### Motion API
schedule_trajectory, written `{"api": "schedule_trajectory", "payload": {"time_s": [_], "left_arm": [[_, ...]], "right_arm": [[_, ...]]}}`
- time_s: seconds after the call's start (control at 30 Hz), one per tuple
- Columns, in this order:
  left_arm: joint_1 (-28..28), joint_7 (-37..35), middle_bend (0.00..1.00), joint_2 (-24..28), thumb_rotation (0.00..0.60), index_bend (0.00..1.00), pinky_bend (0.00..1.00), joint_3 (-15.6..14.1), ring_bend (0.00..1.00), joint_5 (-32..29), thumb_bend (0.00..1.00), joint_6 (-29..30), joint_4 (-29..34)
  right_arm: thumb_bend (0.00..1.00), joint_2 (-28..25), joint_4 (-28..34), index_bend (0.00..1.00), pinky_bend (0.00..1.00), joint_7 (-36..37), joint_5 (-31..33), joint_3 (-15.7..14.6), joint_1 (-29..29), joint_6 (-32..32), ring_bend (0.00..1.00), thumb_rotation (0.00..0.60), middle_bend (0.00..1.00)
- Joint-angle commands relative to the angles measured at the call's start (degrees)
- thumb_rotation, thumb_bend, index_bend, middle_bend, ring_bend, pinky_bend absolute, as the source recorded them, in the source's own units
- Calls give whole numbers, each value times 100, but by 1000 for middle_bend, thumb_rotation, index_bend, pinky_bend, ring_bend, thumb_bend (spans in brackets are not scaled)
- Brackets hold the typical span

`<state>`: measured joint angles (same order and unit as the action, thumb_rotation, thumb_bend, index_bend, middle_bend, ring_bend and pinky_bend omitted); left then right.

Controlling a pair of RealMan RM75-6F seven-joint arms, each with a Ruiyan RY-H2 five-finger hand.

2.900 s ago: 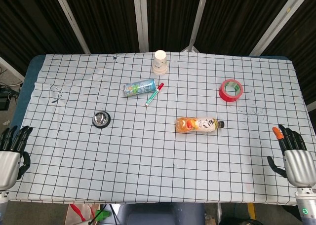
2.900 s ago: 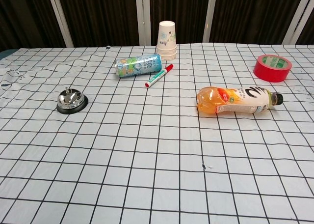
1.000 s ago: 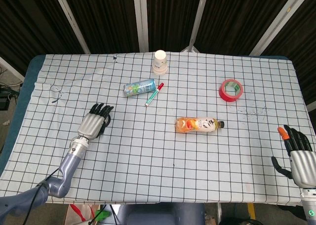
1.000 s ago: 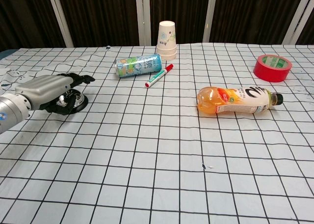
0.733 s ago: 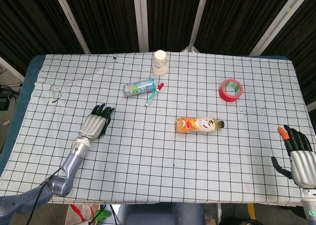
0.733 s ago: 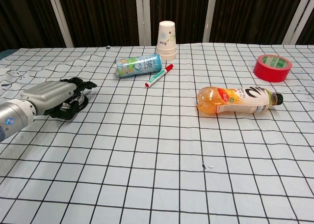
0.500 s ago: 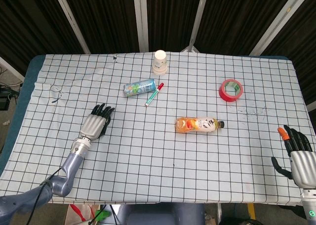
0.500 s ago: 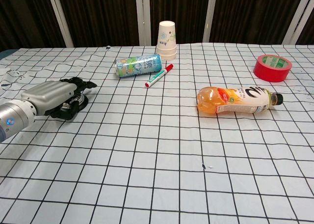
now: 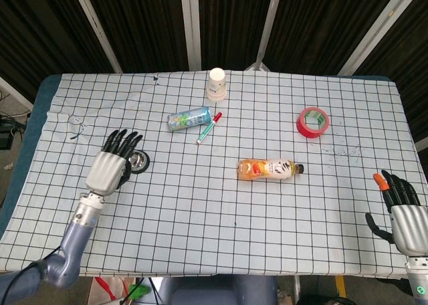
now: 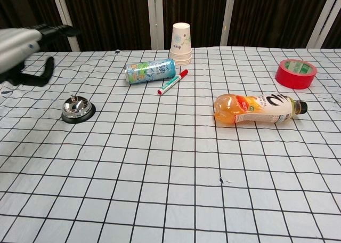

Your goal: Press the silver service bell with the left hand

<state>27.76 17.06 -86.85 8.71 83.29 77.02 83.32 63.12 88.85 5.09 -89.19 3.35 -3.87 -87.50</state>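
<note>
Hovering open-fingered, the left hand (image 9: 109,166) hangs above the service bell (image 10: 77,109), apart.

paper cups (image 10: 181,41); can (image 10: 149,71); marker (image 10: 172,82); juice bottle (image 10: 258,108); red tape (image 10: 296,73)

The bell (image 9: 139,160) (image 10: 76,109) sits upright on my left side of the checked cloth: a shiny silver dome on a round black base, small button on top. It stands uncovered, well left of the can and below it in the head view.
</note>
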Motion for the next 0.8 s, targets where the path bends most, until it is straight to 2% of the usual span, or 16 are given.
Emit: {"api": "schedule_trajectory", "payload": {"time_s": [0.03, 0.2, 0.37, 0.53, 0.8], "left_arm": [[-908, 839, 68, 1150, 600, 24, 31, -472, 0, -31, 997, 779, 1347], [-1554, 834, 71, 1660, 600, 14, 31, -755, 0, -101, 997, 1426, 1879], [-2006, 326, 71, 1766, 600, 13, 31, -834, 0, -82, 997, 1967, 1738], [-2248, -337, 70, 1875, 600, 12, 31, -898, 0, -207, 997, 1975, 1494], [-2379, -669, 68, 1960, 600, 12, 31, -868, 0, 61, 997, 2145, 1341]], "right_arm": [[388, 6, 10, 88, 95, -18, 0, -2, -2, 5, 19, 600, 5], [390, 14, 43, 88, 95, -53, -54, -31, -11, 16, 19, 600, 5], [390, 21, 46, 88, 95, -85, -48, -31, -13, 23, 19, 600, 5], [389, 27, 54, 88, 95, -104, -43, -26, -7, 7, 19, 600, 5], [389, 42, 44, 88, 95, -115, -33, 7, -18, -17, 19, 600, 5]]}}
